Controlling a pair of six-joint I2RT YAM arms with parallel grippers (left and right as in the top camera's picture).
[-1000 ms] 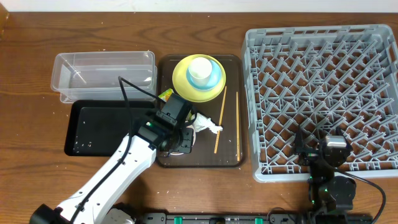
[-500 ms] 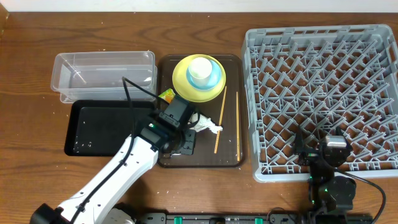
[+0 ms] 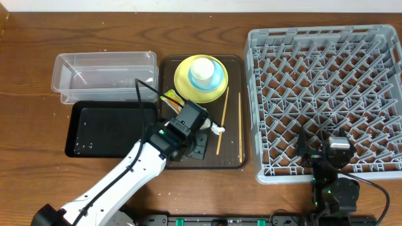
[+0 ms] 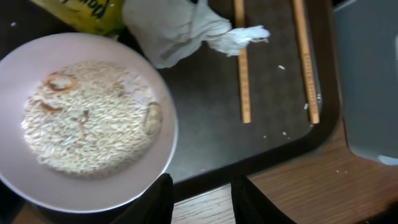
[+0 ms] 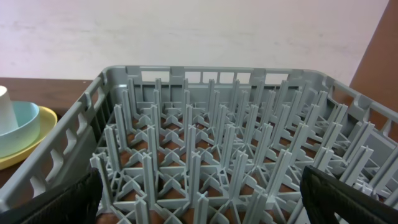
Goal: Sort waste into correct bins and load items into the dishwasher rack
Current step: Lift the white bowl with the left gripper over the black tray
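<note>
overhead, left pincer (image 3: 196,147): hung over the near part of the brown serving tray (image 3: 244,113), its arm brought in from the near left of the desk (image 3: 38,37)
overhead, waste: the crumpled white tissue (image 3: 210,129) is seen just beyond the pincer; the yellow-green wrapper (image 3: 169,97) is farther off, toward the clear tub (image 3: 63,66) and the black tray (image 3: 107,129)
overhead, items: the white cup (image 3: 202,70) is nested in the blue bowl (image 3: 217,80) on the yellow plate (image 3: 182,85) at the tray's far end; the chopsticks (image 3: 223,122) are laid near-to-far on its rack side
overhead, rack (image 3: 251,94): nothing is loaded; the right pincer (image 3: 320,149) rests at its near edge, well apart from the tray
left wrist, pincer state: the fingers (image 4: 155,202) are set a modest gap apart; only tray rim and desk wood are seen between them, and nothing is gripped
left wrist, rice bowl (image 4: 158,93): found left of the pincer and filled with rice crumbs (image 4: 87,127); its rim is carried right up to the left finger, and contact cannot be told
left wrist, long axis: the chopsticks are lined up with the pincer's reach, off to its right
left wrist, coming move: the white tissue is judged the likeliest target, so a short shift forward is called for
right wrist, pincer state: spread wide at the lower corners, with nothing held and rack pegs ahead
nearer arm: the left is judged nearer to all waste
</note>
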